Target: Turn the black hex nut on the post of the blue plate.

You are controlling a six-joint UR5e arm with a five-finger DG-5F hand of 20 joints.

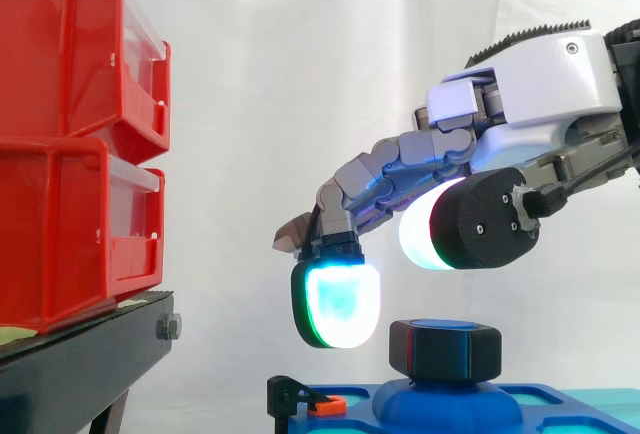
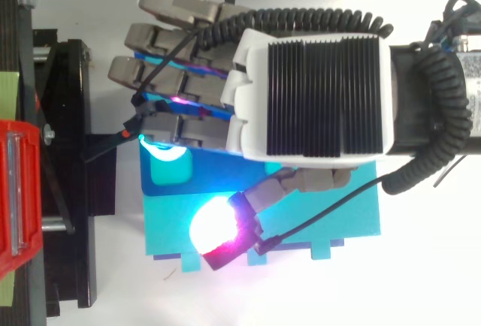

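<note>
Side view: the hand (image 1: 540,84) reaches in from the right, arched over the black hex nut (image 1: 445,351). The nut sits on its post at the middle of the blue plate (image 1: 550,416). One cyan-green fingertip (image 1: 340,304) hangs just left of the nut; I cannot tell if it touches. The thumb pad (image 1: 425,229) is above the nut, clear of it. Fingers and thumb are apart, holding nothing. Red bins (image 1: 70,144) are stacked on a black stand (image 1: 90,349) before the white curtain (image 1: 300,74).

Top view: the back of the hand (image 2: 316,93) lies over the plate (image 2: 165,182), thumb pad (image 2: 213,227) splayed out sideways. The surface is white.
</note>
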